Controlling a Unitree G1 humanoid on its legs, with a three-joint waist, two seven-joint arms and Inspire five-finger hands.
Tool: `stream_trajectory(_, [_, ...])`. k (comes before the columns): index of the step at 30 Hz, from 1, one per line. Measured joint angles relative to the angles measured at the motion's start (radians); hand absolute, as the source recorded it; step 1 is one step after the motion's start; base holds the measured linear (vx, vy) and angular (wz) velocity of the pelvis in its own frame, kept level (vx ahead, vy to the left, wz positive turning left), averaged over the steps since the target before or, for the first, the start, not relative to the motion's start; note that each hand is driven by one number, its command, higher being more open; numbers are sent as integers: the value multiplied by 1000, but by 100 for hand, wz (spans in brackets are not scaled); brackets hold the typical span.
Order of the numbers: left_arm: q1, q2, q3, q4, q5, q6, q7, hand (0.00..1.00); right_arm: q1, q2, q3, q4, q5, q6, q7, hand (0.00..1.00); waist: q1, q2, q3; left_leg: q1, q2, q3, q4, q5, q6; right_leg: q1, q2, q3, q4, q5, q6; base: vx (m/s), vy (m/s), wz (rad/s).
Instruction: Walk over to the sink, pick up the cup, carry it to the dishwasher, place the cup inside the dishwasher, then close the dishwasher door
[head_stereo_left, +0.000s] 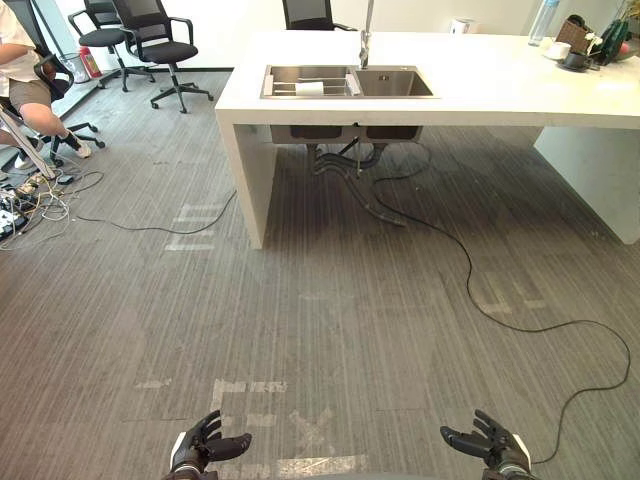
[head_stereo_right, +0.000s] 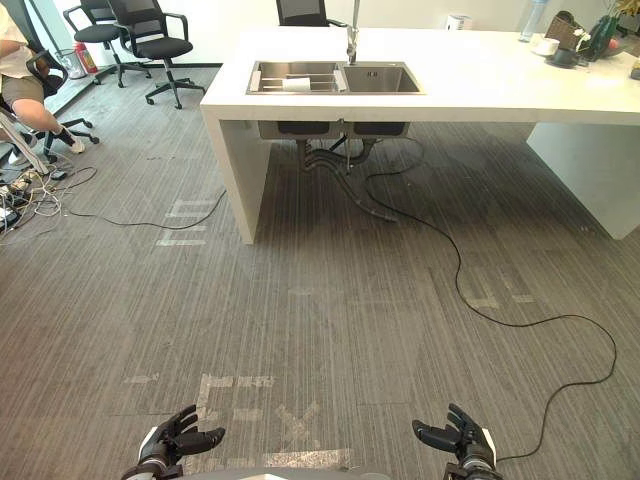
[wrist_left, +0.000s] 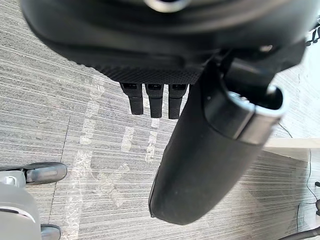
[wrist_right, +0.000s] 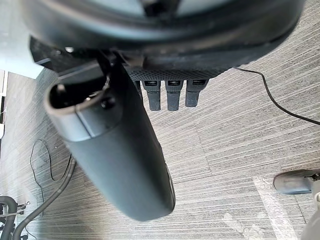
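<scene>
I hold both hands low at the near edge of the head views. The left hand (head_stereo_left: 205, 445) and the right hand (head_stereo_left: 490, 443) hang over the floor, well apart, fingers spread and loose, gripping nothing. Each wrist view agrees: straight fingers (wrist_left: 155, 100) on the left, straight fingers (wrist_right: 173, 95) on the right, thumbs standing out over bare carpet.

Ahead of me stands the white slab-topped counter island (head_stereo_left: 480, 90). Its long near edge runs across the view. Its left end panel (head_stereo_left: 250, 170) drops to the floor, and a white support block (head_stereo_left: 600, 170) stands under the right part. Between them the underside is open, apart from the grey drain pipes (head_stereo_left: 345, 155) hanging below the basins.

The stainless steel double sink (head_stereo_left: 395, 82) is set into the left part of the top, with a chrome tap (head_stereo_left: 366, 35) rising behind it. The small white cup (head_stereo_left: 310, 88) is in the left basin, on a wire rack; it seems to lie on its side, though I cannot be sure from here.

The grey ribbed carpet (head_stereo_left: 330, 300) gives me a broad open stretch between my hands and the counter, marked with pale worn tape patches (head_stereo_left: 250, 387).

Off to the left the room is tighter: black wheeled office chairs (head_stereo_left: 160, 45), a seated person (head_stereo_left: 25, 90) and a tangle of floor cables (head_stereo_left: 25, 200). A clear plastic bottle (head_stereo_left: 541, 20) stands at the far right end of the counter.
</scene>
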Motion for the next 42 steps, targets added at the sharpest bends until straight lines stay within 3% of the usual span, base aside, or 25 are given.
stream_trajectory(12, [17, -4, -40, -27, -13, 0, 1, 90, -1, 0, 0, -3, 0, 0, -3, 90, 1, -1, -2, -10, -2, 0, -17, -2, 2, -14, -2, -12, 0, -10, 0, 0, -3, 1])
stream_trajectory(15, [18, -13, -41, -67, -27, 0, 1, 90, -6, -2, -1, -8, 0, 0, -10, 90, -1, -2, 0, -45, 3, 43, 13, -22, 10, -53, -14, -21, 49, -47, 6, 40, -8, 14])
stream_trajectory(16, [19, -17, -41, -79, -39, 0, 3, 90, -13, -4, -2, -8, 0, 1, -13, 90, -1, -2, 3, -56, 3, 56, 39, -37, 12, -76, -21, -21, 89, -68, 10, 111, 24, 0])
stream_trajectory(17, [18, -24, -41, -87, -48, 0, 14, 90, -33, -9, -2, -8, 0, 1, -17, 90, 1, -5, 8, -75, -5, 69, 98, -81, 18, -119, -40, -12, 193, -128, 28, 117, 33, -8])
stream_trajectory(19, [19, -28, -42, -87, -49, 0, 19, 90, -52, -12, -2, -8, 1, 1, -19, 90, 2, -4, 13, -88, -9, 84, 145, -119, 24, -151, -57, -12, 276, -168, 54, 82, 43, -20])
stream_trajectory(20, [18, -32, -46, -88, -51, 0, 23, 90, -73, -14, 0, -8, 1, 1, -21, 90, 3, 0, 24, -88, -12, 95, 181, -146, 32, -190, -72, -18, 384, -195, 91, 89, 72, -23])
stream_trajectory(23, [-3, -25, -80, -100, -72, 0, 31, 90, -94, -14, 19, -8, 2, 1, -24, 90, 1, -4, 46, -51, -29, 98, 195, -172, 54, -304, -119, -48, 677, -193, 125, 176, 90, 4])
stream_trajectory(25, [-12, -21, -81, -108, -84, 1, 37, 90, -109, -16, 36, 0, 2, 3, -24, 90, -1, 5, 71, -11, -30, 90, 181, -185, 59, -358, -135, -82, 759, -227, 97, 221, 24, 5])
stream_trajectory(28, [-41, -19, -80, -115, -90, 1, 47, 90, -128, -35, 71, 0, 2, 4, -21, 90, -11, 24, 95, 29, 7, 79, 155, -202, 41, -427, -114, -132, 630, -242, 64, 267, -39, 13])
stream_trajectory(29, [-60, -18, -81, -115, -93, 0, 49, 90, -136, -44, 72, 0, 2, 4, -19, 90, -21, 43, 112, 44, 35, 66, 145, -207, 27, -450, -92, -144, 512, -217, 66, 313, -101, 38])
stream_trajectory(30, [-67, -13, -81, -117, -108, -4, 53, 90, -139, -49, 72, -1, 2, 4, -19, 90, -33, 42, 111, 53, 41, 50, 138, -216, 5, -468, -84, -129, 402, -162, 68, 337, -122, 40])
stream_trajectory(31, [-67, -11, -81, -117, -110, -4, 55, 90, -136, -52, 72, -1, 2, 4, -20, 90, -35, 34, 108, 64, 39, 48, 138, -228, -13, -479, -85, -104, 374, -132, 63, 412, -178, 34])
stream_trajectory(32, [-60, -10, -81, -114, -112, -4, 61, 90, -122, -60, 79, -1, 2, 4, -22, 90, -36, 21, 98, 91, 41, 46, 148, -252, -44, -485, -86, -79, 403, -61, 30, 381, -180, 25])
stream_trajectory(33, [-54, -11, -81, -114, -112, -4, 63, 90, -111, -65, 88, -2, 2, 4, -23, 90, -39, 17, 88, 93, 45, 43, 175, -263, -63, -483, -89, -77, 421, -27, 9, 526, -257, 27])
stream_trajectory(34, [-53, -23, -82, -114, -114, -4, 67, 90, -107, -73, 90, -1, 1, 8, -23, 90, -42, 29, 82, 53, 78, 42, 306, -280, -93, -467, -78, -92, 443, -58, -17, 546, -295, 35])
stream_trajectory(35, [-57, -41, -84, -116, -117, -4, 67, 90, -107, -80, 90, -2, 2, 8, -24, 90, -47, 55, 88, -44, 139, 44, 548, -275, -130, -414, -52, -118, 404, -68, -40, 540, -293, 29])
stream_trajectory(36, [-57, -49, -84, -122, -118, -4, 67, 90, -108, -81, 90, -2, 2, 9, -24, 90, -45, 65, 91, -100, 179, 45, 683, -259, -148, -378, -34, -127, 378, -70, -52, 644, -326, 20])
stream_trajectory(37, [-51, -60, -84, -144, -123, -3, 66, 90, -107, -77, 93, -3, 2, 11, -23, 90, -42, 71, 96, -170, 249, 64, 914, -246, -150, -291, -4, -141, 325, -77, -70, 538, -239, 6])
stream_trajectory(38, [-47, -66, -91, -175, -127, -1, 66, 90, -101, -70, 94, -14, 12, 11, -26, 90, -32, 63, 107, -216, 312, 114, 1070, -244, -125, -193, 15, -144, 265, -85, -84, 629, -270, 3])
stream_trajectory(39, [-48, -71, -106, -204, -128, -1, 67, 90, -93, -69, 93, -34, 23, 8, -34, 90, -26, 53, 114, -257, 339, 154, 1129, -247, -106, -127, 19, -142, 217, -90, -93, 384, -152, 4])
stream_trajectory(41, [-49, -83, -123, -278, -130, -1, 66, 90, -96, -73, 90, -63, 43, -4, -48, 90, -23, 44, 119, -350, 349, 216, 1099, -256, -87, -44, 18, -133, 134, -89, -104, 433, -107, -6])
stream_trajectory(42, [-49, -83, -131, -333, -140, -2, 67, 90, -112, -73, 89, -66, 49, -7, -52, 90, -18, 42, 121, -400, 326, 237, 1002, -261, -79, -3, 12, -121, 99, -90, -106, 429, -25, -20])
